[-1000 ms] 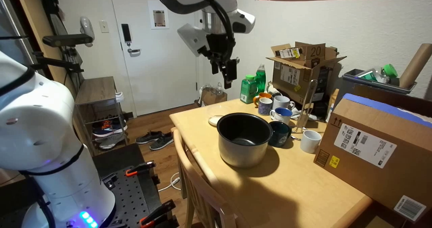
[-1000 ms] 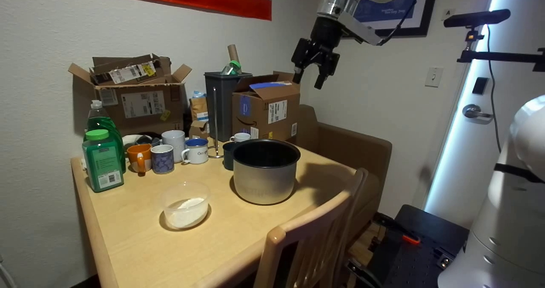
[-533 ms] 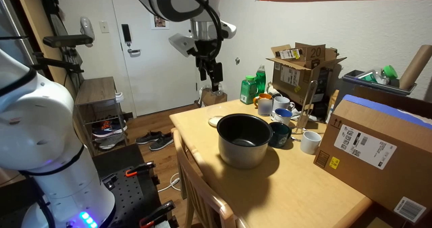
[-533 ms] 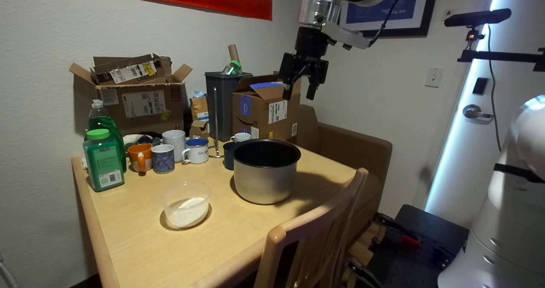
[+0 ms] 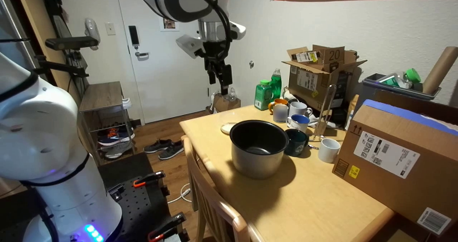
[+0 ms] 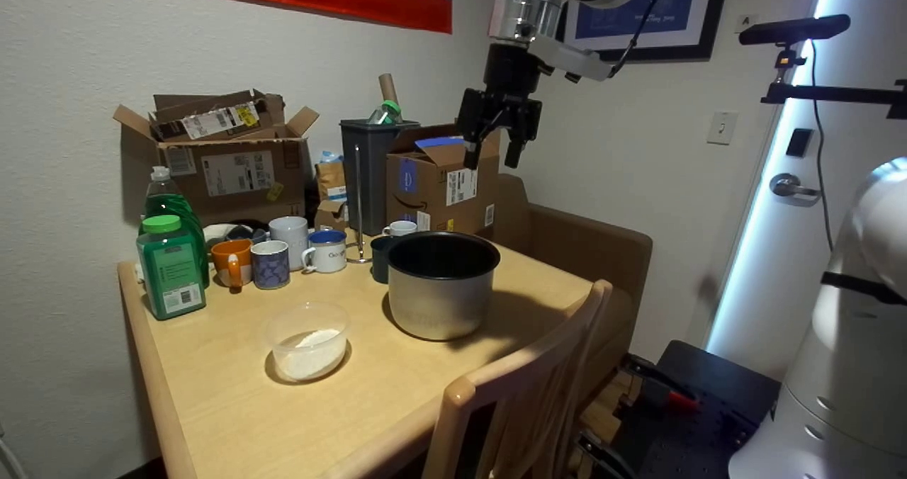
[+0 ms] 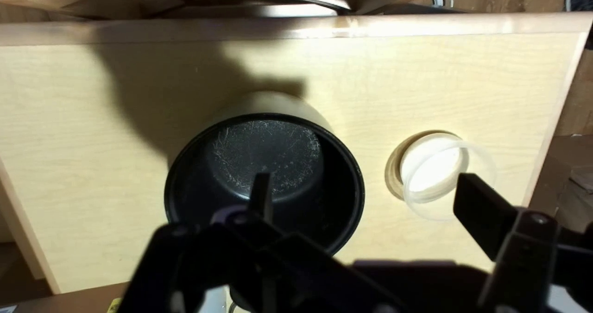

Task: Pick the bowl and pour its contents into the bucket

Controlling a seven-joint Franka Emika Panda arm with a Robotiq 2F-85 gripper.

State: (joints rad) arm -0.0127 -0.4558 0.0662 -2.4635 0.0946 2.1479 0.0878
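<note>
The bowl is clear plastic with white powder in its bottom. It stands upright on the table in both exterior views [image 5: 228, 128] [image 6: 310, 348] and beside the bucket in the wrist view [image 7: 431, 165]. The bucket is a large round metal pot, grey outside and black inside, standing in both exterior views [image 5: 257, 163] [image 6: 441, 302] and in the wrist view [image 7: 278, 151]. My gripper [image 7: 365, 176] is open with nothing between its fingers. In both exterior views [image 5: 219, 86] [image 6: 491, 160] it hangs well above the table, fingers pointing down, apart from bowl and bucket.
Several mugs, including an orange mug [image 6: 232, 261] and a dark mug [image 5: 296, 142], stand behind the bucket. Green bottles [image 6: 172, 270], a metal stand [image 6: 358, 203] and cardboard boxes [image 5: 397, 163] line the wall side. A wooden chair [image 6: 524, 373] stands at the near table edge.
The open gripper has come lower and shifted toward the bowl's end of the table, mostly in the earlier half second. The bowl and bucket have not moved.
</note>
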